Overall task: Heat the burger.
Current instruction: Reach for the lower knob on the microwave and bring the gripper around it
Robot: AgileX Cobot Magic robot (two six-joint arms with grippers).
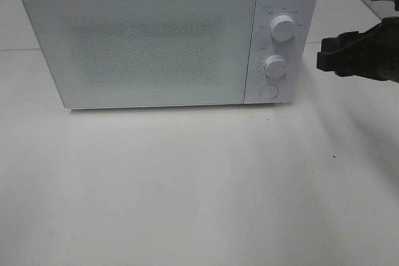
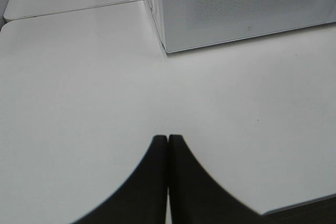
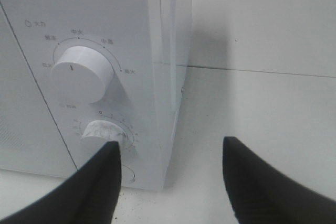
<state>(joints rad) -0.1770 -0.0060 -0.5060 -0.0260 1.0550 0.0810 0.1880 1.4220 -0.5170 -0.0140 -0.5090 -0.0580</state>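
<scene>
The burger is out of view; the white microwave (image 1: 156, 42) stands at the back of the table with its door shut. Its panel carries an upper knob (image 1: 283, 28), a lower knob (image 1: 275, 65) and a round button (image 1: 269, 91). My right gripper (image 3: 170, 153) is open and empty, just right of the panel at knob height, apart from it; its black body shows in the exterior high view (image 1: 355, 54). The knobs also show in the right wrist view (image 3: 84, 74). My left gripper (image 2: 167, 142) is shut and empty, low over the bare table left of the microwave.
The white table (image 1: 199, 185) stretches in front of the microwave. A seam between tabletops runs behind the microwave's left corner (image 2: 79, 9). A table edge shows near the left gripper (image 2: 304, 203).
</scene>
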